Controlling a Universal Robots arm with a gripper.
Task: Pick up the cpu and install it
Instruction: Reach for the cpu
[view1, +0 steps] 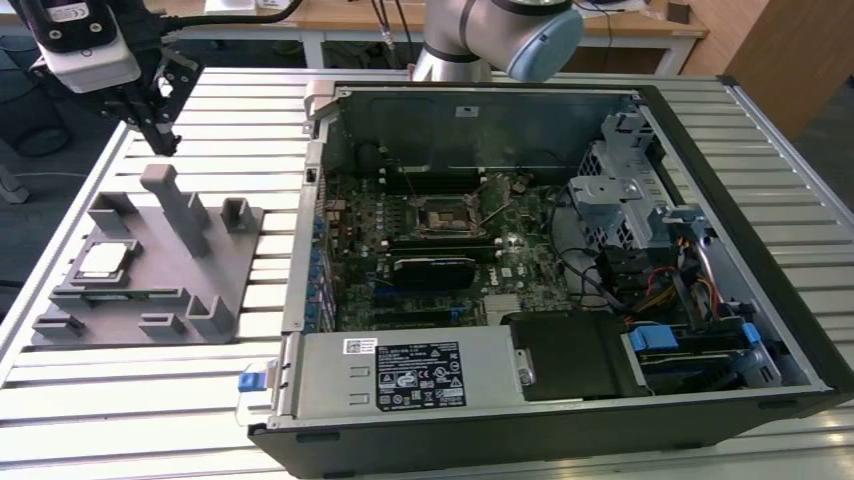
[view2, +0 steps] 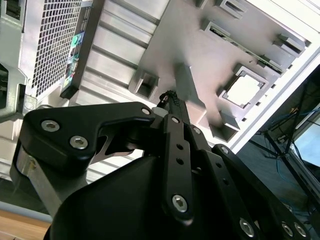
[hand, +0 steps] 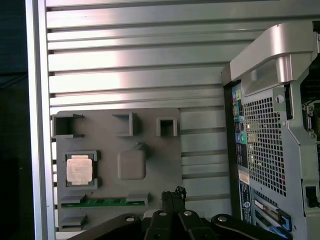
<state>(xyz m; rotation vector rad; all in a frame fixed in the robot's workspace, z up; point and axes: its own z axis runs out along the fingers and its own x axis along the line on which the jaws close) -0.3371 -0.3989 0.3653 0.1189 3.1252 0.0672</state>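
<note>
Exterior view, gripper (view1: 163, 140) hanging above grey fixture tray's (view1: 234, 262) edge, jaws pressed together, holding nothing, cpu (view1: 104, 262) seated in recess along tray's opposite edge.

Silvery cpu (hand: 80, 169), grey fixture tray (hand: 105, 150), black gripper (hand: 173, 194)

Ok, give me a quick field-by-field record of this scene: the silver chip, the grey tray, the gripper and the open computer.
cpu: small flat square silvery chip, lying in a recess of the tray
tray: grey plastic fixture tray on the slatted metal table, beside the case
gripper: black two-finger gripper, shut, empty, raised by the tray, apart from the cpu
socket: black square motherboard socket inside the open computer case, no silvery chip in it
status: cpu not yet picked up
</note>
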